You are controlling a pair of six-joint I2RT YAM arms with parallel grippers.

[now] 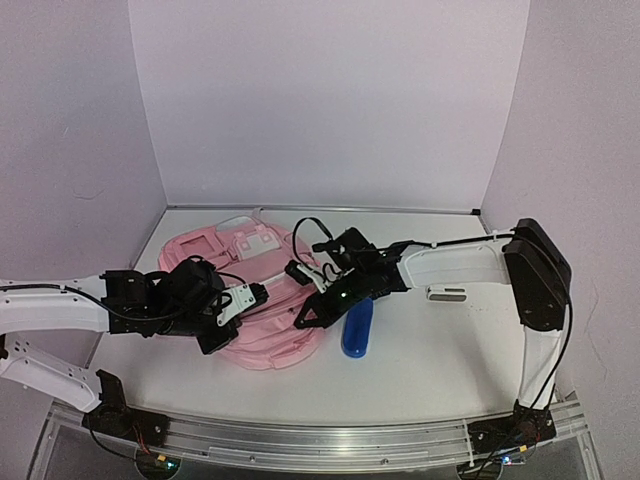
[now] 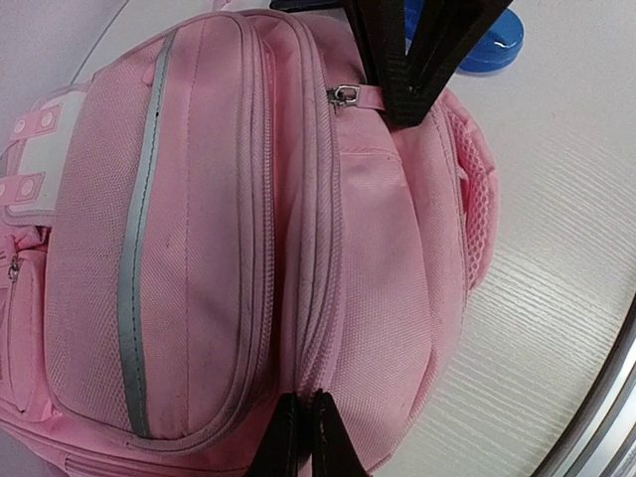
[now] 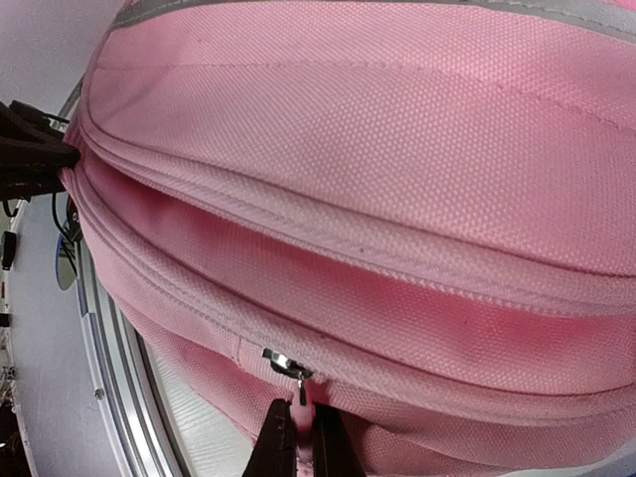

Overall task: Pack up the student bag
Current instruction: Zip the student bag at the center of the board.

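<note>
Pink bag (image 1: 270, 345) flat on surface (image 1: 430, 370), left of centre. Pinched at near seam by left hand (image 2: 303, 437) — likely as anchor. Zip pull (image 3: 288, 366) nipped tight in right hand (image 3: 298, 429), presumably for opening. Pull grip plain also from right wrist — blue bottle (image 1: 357, 328) beside bag missing there.

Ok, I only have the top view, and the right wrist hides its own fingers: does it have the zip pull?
Observer: Yes. Right wrist view: the right gripper is shut on the pink pull tab under the metal slider.
Operator: And the left one?
Observer: The left gripper is shut too, pinching fabric of the student bag along the same zip.
Operator: Zip opened at all?
Observer: Not that I see; left wrist view shows it closed between the two grippers.
</note>
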